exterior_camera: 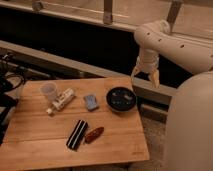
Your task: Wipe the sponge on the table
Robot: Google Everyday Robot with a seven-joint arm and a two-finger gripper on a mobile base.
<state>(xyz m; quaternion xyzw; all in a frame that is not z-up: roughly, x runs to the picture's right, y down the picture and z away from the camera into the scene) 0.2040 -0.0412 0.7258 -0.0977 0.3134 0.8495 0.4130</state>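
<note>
Sponge [91,102]: a small light-blue pad lying flat on the table [35,150], a little below and left of the centre of the frame. It sits between the white bottle [61,101] on its left and the black dish [121,99] on its right, near both and, as far as we can see, touching neither. It rests loose on its broad face, which we judge to be the face that would do the wiping, with bare wood just below it. Table: a light-brown plank top filling the lower left and centre of the frame. It also bears a clear cup [49,91] just beside the bottle's upper end. A black-and-white striped bar [77,134] and a reddish-brown oblong item [94,134] lie side by side in the lower centre; we cannot tell what the latter is. Gripper [145,79]: it hangs from the white arm [170,42] in the upper right of the frame, above and to the right of the dish, about over the table's far edge and well apart from the sponge. Its two fingers are spread wide and point downward with nothing between them. We judge this to be a raised pose that keeps it off the dish and the other items. Stage: a free-lying pad under an empty, lifted gripper fits a sponge waiting to be grasped and equally one released after strokes across the wood. We see no mark on the planks that settles which.
</note>
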